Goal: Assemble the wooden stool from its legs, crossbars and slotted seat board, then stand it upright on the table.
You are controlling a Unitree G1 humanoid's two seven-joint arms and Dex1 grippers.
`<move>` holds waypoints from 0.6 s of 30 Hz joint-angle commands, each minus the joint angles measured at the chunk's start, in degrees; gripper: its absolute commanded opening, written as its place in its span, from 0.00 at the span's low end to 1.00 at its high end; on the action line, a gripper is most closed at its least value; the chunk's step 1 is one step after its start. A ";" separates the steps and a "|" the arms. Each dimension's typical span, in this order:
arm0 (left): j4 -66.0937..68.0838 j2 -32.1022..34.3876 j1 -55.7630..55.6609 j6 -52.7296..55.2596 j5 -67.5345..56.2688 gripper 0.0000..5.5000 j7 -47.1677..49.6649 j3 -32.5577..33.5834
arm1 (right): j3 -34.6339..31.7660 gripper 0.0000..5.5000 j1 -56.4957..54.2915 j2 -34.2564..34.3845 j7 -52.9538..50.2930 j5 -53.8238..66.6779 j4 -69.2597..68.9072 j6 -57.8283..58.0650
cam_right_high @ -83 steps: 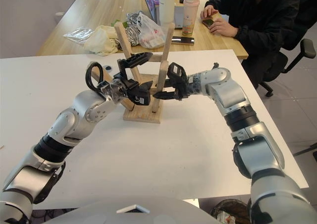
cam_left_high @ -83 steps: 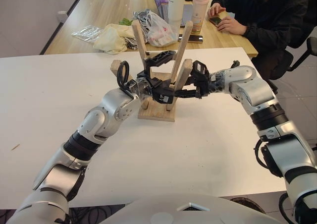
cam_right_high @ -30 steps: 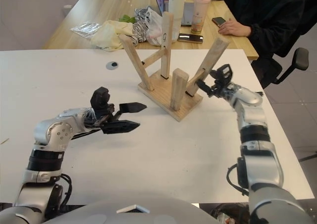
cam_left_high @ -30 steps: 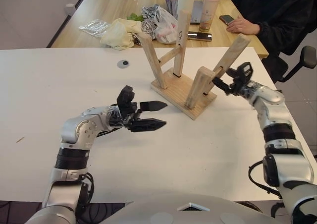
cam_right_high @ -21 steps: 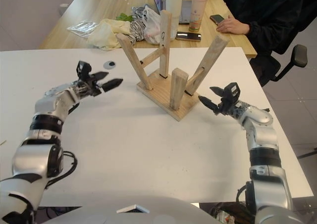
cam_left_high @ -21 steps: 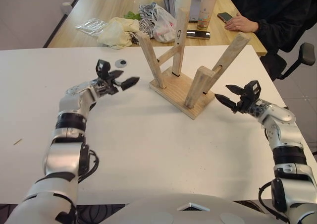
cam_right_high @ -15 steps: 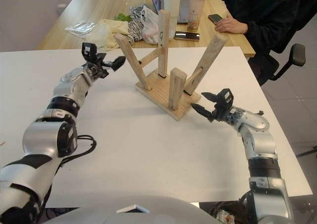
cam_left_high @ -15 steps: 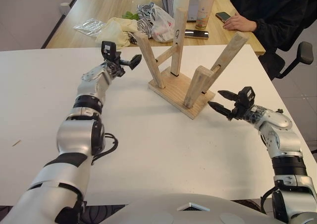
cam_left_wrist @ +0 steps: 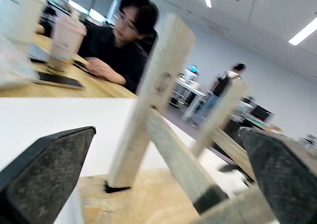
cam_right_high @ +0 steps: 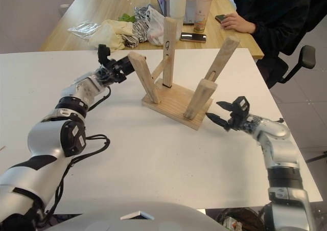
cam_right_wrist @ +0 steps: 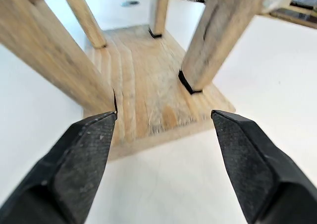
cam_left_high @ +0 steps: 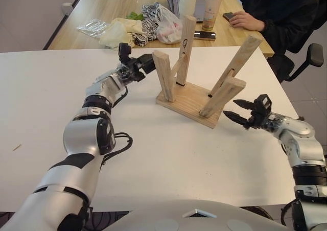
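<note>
Apparently assembled, wooden stool [cam_left_high: 186, 95] sits inverted on table [cam_left_high: 153, 149]; left gripper [cam_left_high: 143, 65], right gripper [cam_left_high: 231, 108] spread wide, empty; uprighting left.

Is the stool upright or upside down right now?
Upside down: its seat board rests on the white table, with the legs pointing up.

stool legs [cam_left_wrist: 148, 97] blurred in left wrist view | crossbar [cam_left_high: 177, 67] partly hidden behind the legs
</note>
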 commanded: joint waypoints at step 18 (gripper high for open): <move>-29.41 3.60 22.66 -12.98 6.79 0.98 0.46 -13.02 | 1.92 0.64 2.55 3.64 2.82 5.82 -9.33 4.60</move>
